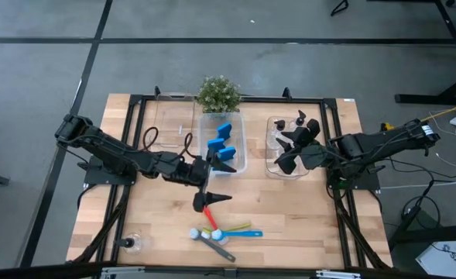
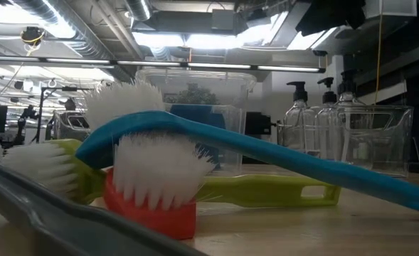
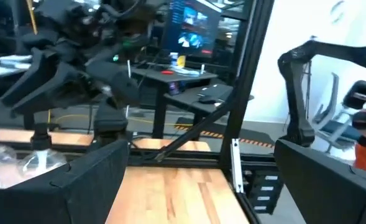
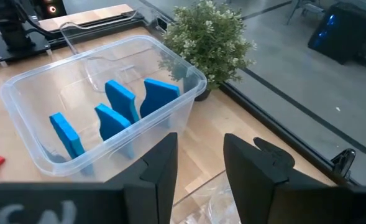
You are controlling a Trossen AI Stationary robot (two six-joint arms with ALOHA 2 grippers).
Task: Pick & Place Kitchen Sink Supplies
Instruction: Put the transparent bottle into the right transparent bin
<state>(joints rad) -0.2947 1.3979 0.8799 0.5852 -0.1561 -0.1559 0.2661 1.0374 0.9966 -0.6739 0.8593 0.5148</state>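
On the wooden table (image 1: 305, 225) four brushes lie in a loose pile near the front edge, heads together and handles spreading out. The red brush (image 1: 209, 215) has its long axis almost front to back, slightly tilted, with the handle end toward the left gripper (image 1: 214, 200) and the head down in the pile. The blue brush (image 1: 241, 233) and the green brush (image 1: 235, 229) lie almost side to side, heads to the left and handles pointing right – in the low view the blue handle crosses over the green one. The grey brush (image 1: 212, 245) lies diagonally at the front, its handle running toward the front right. The left gripper hovers well above the handle end of the red brush, jaws spread wide and holding nothing. Four blue sponges (image 4: 117, 112) stand on edge in the middle bin (image 4: 21, 93), just beside the plant (image 4: 210, 40). Three pump bottles (image 2: 326, 117) stand upright in the right bin (image 2: 398, 142), and one more bottle (image 1: 129, 243) lies alone at the front left corner of the table. The right gripper (image 1: 286, 159) is over the right bin – its jaws stand partly apart, and in its wrist view nothing is seen between the fingers (image 4: 161, 171); if it touches a bottle I cannot tell.
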